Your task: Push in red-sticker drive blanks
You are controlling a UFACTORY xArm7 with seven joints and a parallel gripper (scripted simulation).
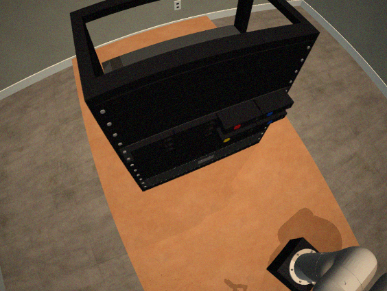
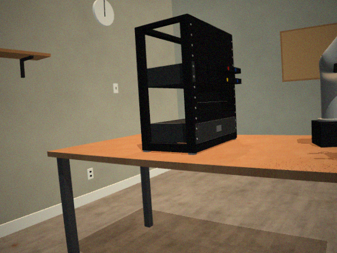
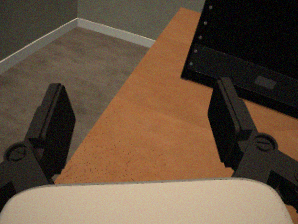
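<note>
Pincer [image 3: 143,129] spread wide, empty, well clear of rack [image 1: 192,68]. Bring fingers together first, then press red-sticker blank [image 1: 237,117] squarely; avoid yellow, blue neighbours.

Orange wooden table [image 2: 125,150] on dark legs [image 2: 68,206], standing on a grey-brown floor [image 2: 233,194]. Carrying a black rack [image 2: 143,89] toward the far end, upright, base flat on the wood, seemingly on small feet, though too small to be sure. Near the other end, well apart from the rack, a black arm base [image 1: 274,267] sitting directly on the surface. Between the two, bare wood with faint darker patches [image 1: 237,178]. Soft shadow [image 1: 309,226] beside the base.
</note>
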